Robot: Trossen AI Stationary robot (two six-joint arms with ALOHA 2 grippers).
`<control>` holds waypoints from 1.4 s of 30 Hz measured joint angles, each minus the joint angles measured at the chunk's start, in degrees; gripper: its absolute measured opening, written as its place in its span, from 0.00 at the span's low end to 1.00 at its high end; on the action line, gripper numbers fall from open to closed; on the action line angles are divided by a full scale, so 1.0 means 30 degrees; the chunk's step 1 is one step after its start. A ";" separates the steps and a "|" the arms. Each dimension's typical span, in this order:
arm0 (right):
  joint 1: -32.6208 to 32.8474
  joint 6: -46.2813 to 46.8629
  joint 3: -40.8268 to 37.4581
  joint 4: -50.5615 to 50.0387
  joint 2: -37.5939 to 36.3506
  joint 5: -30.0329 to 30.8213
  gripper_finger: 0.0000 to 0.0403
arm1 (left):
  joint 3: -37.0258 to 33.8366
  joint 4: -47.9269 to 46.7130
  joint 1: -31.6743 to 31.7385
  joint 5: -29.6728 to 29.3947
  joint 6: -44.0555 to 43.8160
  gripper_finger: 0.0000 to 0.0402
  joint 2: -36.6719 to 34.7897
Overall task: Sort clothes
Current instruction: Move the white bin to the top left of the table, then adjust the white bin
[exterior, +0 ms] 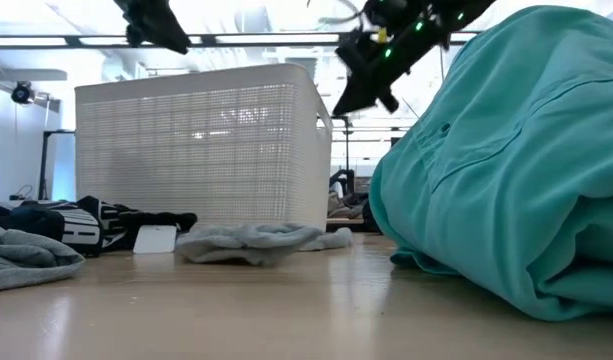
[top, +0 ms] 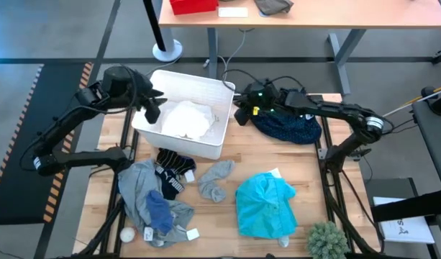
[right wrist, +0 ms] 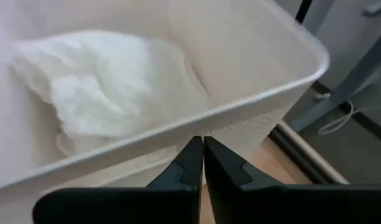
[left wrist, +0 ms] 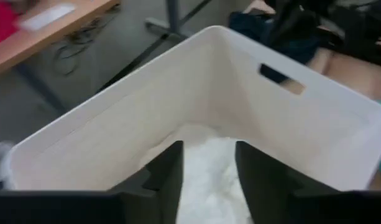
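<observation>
Your left gripper (top: 154, 109) hovers over the basket (top: 219, 144) with fingers parted, holding nothing. The white garment (top: 185, 119) lies crumpled inside, with no clear long axis. Your right gripper (top: 239, 114) is clenched empty just beside the basket's rim.

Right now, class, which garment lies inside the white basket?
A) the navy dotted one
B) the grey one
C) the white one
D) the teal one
C: the white garment lies inside the basket, while the teal garment and the other clothes are out on the table.
</observation>
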 joint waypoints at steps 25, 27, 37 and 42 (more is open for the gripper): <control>0.2716 -0.0187 -0.2033 -0.2815 -0.3278 0.2158 0.00 | -0.4868 0.5157 -0.6322 0.5136 0.4370 0.00 0.0380; 0.3419 -0.0241 -0.2033 -0.3142 -0.3825 0.3100 0.00 | -0.5232 0.6381 -0.7478 0.5444 0.4120 0.00 0.0533; 0.6971 0.0370 -0.2004 -0.4001 -0.6317 0.5708 0.00 | -0.5909 0.9542 -0.9773 0.3821 0.2796 0.00 0.3848; 0.8309 0.0878 -0.2004 -0.4891 -0.7139 0.7066 0.00 | -0.5873 1.0646 -0.9831 0.0031 0.3151 0.00 0.5632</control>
